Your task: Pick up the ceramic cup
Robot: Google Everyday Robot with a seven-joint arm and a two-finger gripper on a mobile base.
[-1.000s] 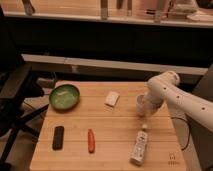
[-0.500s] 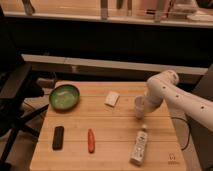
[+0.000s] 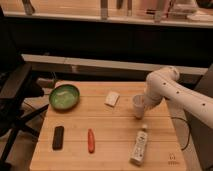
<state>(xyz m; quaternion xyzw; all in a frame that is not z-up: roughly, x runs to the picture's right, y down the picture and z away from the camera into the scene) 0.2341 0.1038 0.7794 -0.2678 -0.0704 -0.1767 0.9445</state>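
Note:
The ceramic cup (image 3: 137,104) is a small plain white cup standing upright on the wooden table (image 3: 107,137), right of centre. My gripper (image 3: 141,111) hangs at the end of the white arm (image 3: 172,92), which reaches in from the right. The gripper is right at the cup, pressed against its right side and partly merged with it in view. The cup's base looks to be on or just above the table.
A green bowl (image 3: 64,97) sits at the table's left. A flat white block (image 3: 112,98) lies left of the cup. A white tube (image 3: 139,145) lies in front of the cup. A red object (image 3: 91,140) and a black bar (image 3: 58,137) lie front left. A dark chair (image 3: 15,95) stands left.
The arm and cup look almost unmoved; the gripper has shut and risen slightly.

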